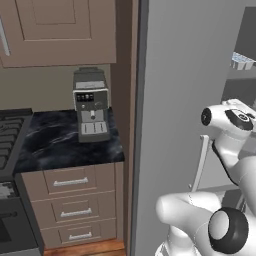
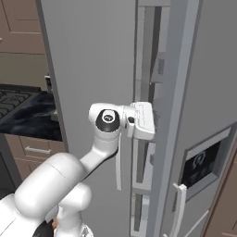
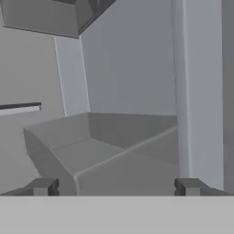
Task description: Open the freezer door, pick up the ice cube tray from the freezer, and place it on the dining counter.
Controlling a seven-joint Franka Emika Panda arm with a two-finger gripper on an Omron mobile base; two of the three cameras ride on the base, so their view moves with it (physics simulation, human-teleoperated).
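Gripper (image 3: 116, 186) stands wide and empty, facing a grey door bin (image 3: 105, 151) inside the opened freezer door (image 2: 203, 139); we judge the door needs swinging wider before reaching in; ice cube tray (image 1: 242, 61) sits high on a shelf, well above the hand; coffee machine (image 1: 91, 104) on the black worktop (image 1: 55, 145) beside the stove (image 1: 10, 135).

A silver coffee machine (image 1: 91, 105) stands on a black marble worktop (image 1: 55, 145). Brown drawers (image 1: 75, 205) sit under it, and a brown cupboard (image 1: 57, 30) hangs above. A dark stove (image 1: 10, 145) is beside the worktop.
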